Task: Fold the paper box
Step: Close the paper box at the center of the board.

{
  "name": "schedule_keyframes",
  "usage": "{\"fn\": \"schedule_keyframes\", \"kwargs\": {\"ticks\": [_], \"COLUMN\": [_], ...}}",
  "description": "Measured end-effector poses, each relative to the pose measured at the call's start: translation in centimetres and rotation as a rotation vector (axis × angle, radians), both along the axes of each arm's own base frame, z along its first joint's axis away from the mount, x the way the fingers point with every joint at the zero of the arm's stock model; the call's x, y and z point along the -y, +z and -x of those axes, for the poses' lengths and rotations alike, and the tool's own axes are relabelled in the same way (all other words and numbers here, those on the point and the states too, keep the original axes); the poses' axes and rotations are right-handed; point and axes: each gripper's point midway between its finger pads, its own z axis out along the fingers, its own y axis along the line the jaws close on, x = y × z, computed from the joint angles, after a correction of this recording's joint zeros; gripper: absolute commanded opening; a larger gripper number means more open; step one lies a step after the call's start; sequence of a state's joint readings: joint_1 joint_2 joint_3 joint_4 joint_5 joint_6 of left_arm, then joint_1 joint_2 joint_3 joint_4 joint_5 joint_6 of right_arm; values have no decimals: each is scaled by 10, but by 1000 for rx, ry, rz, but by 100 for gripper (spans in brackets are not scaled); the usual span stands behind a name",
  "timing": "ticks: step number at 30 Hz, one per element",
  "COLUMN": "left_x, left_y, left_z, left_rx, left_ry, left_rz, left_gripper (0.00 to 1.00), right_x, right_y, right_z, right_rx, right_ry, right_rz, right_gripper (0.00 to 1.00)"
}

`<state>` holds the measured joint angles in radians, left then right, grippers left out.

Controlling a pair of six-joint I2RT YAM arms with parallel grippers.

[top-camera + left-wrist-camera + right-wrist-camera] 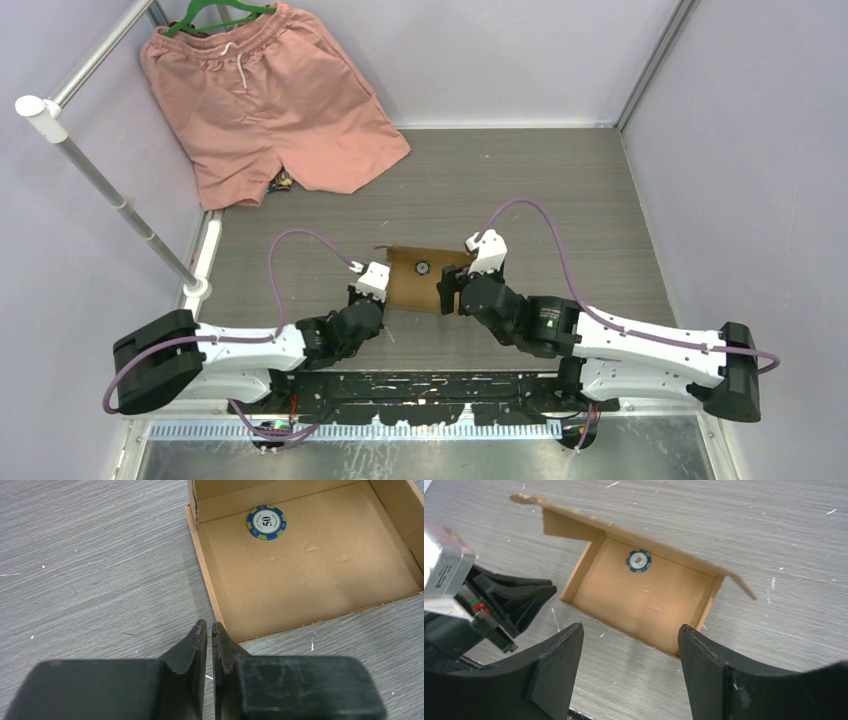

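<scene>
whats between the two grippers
The open paper box, a blue poker chip inside, lies between the left gripper and the right gripper; the top external view shows it.

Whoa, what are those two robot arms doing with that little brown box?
They're folding a paper box. It sits on the table between them as a shallow open tray with a blue poker chip inside. Neither arm holds it right now. The left arm's fingers are pinched together, empty, by its corner. The right arm's fingers hang wide open beside it. Pink shorts are off in the far corner.
</scene>
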<state>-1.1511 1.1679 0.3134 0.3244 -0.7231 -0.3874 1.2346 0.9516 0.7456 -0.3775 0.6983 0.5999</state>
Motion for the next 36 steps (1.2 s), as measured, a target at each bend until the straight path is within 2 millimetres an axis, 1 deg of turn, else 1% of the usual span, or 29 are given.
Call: {"fn": "schedule_keyframes", "kwargs": {"ticks": [2,5,6,8,11,12,14,15,16,17,19,22,23,25,27,29,30,36], "left_x": [0,0,-1,-4,-8,-11,-15,-19,-22,-25,-28,-33,-34,-35,-36,-36,-36,-36], "left_y": [0,2,3,11,28,35,43,46,44,46,43,33,29,25,23,23,24,31], "left_z": [0,0,1,2,4,4,4,4,5,5,6,7,7,8,9,8,8,8], "left_rx": [0,2,5,14,37,46,60,66,65,69,62,44,37,27,22,23,25,39], "left_ry": [0,1,1,6,21,29,41,50,59,64,75,86,87,89,90,90,92,96], "left_rz": [1,5,9,28,83,104,130,139,134,144,133,92,76,59,53,55,56,84], "left_gripper": [9,8,8,8,8,8,8,9,9,8,8,8,8,8,8,8,8,8], "right_x": [6,16,19,27,37,40,45,44,42,39,27,3,-5,-17,-23,-29,-31,-47], "right_y": [4,25,36,67,117,130,154,162,166,164,149,105,85,51,29,17,15,10], "right_z": [-4,-10,-12,-15,-23,-28,-41,-49,-58,-66,-83,-101,-106,-111,-112,-111,-110,-102], "right_rx": [8,36,50,84,127,135,145,144,137,123,74,-31,-77,-158,-212,-249,-261,-316], "right_ry": [-21,-53,-62,-85,-123,-140,-175,-190,-198,-201,-195,-165,-151,-127,-109,-90,-81,-24], "right_rz": [-1,-26,-47,-111,-201,-217,-244,-255,-256,-249,-214,-131,-93,-32,4,14,13,-35], "right_gripper": [75,70,69,67,67,67,67,67,67,67,68,67,67,67,67,67,66,62]}}
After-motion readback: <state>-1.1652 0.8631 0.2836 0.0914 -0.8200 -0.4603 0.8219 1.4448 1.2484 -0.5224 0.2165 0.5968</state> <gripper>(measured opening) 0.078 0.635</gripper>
